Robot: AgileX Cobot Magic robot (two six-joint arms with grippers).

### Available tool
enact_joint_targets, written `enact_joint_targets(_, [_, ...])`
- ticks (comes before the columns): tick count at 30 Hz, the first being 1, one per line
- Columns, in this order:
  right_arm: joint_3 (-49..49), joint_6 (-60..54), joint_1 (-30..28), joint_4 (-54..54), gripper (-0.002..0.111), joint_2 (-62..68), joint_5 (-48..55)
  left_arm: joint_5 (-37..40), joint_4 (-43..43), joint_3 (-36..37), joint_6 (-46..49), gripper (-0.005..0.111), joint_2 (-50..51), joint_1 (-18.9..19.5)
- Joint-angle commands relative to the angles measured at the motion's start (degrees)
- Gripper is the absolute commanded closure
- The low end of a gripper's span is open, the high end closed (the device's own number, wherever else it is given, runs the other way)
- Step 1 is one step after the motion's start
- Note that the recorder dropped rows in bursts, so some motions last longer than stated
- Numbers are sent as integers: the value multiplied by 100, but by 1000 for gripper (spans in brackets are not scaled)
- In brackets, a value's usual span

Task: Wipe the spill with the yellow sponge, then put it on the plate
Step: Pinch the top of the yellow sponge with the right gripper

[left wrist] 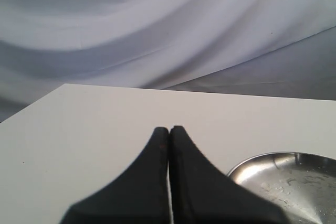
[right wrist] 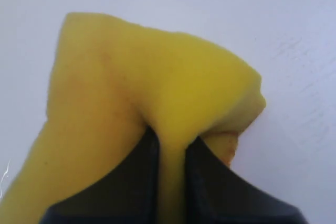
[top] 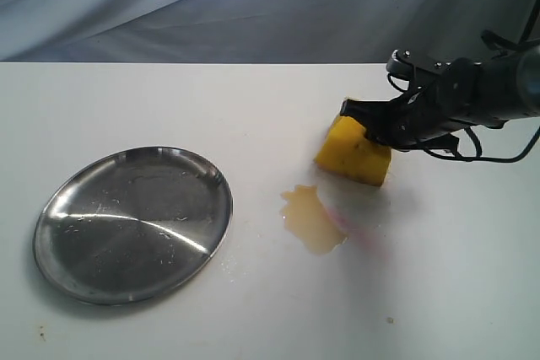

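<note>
The yellow sponge (top: 353, 154) is tilted, its lower edge at or just above the white table, pinched at its top by my right gripper (top: 369, 126). In the right wrist view the foam (right wrist: 157, 87) bulges out on both sides of the black fingers (right wrist: 131, 177), which squeeze it thin. The spill (top: 310, 218), an amber puddle with a pink tinge on its right, lies just in front of the sponge and apart from it. The steel plate (top: 67, 200) rests at the left. My left gripper (left wrist: 169, 129) is shut and empty, with the plate (left wrist: 247, 169) beside it.
A grey cloth backdrop (top: 211, 6) hangs behind the table's far edge. Small droplets (top: 226, 269) dot the table by the plate's near right rim. The right arm's cables (top: 498, 153) loop over the table at the right.
</note>
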Motion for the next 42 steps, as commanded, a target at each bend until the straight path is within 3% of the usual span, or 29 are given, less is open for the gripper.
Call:
enact_joint_targets(1, [29, -209, 136, -158, 108, 71, 348, -17, 14, 26, -13, 107, -14, 20])
enact_joint_targets(13, [-535, -707, 758, -158, 108, 71, 1472, -17, 14, 26, -13, 107, -14, 20])
enact_joint_targets(27, [-490, -1095, 1317, -334, 108, -64, 2748, -17, 14, 26, -13, 107, -14, 20])
enact_joint_targets(42, [1226, -856, 1244, -592, 108, -938, 1954, -17, 14, 26, -13, 107, -14, 20])
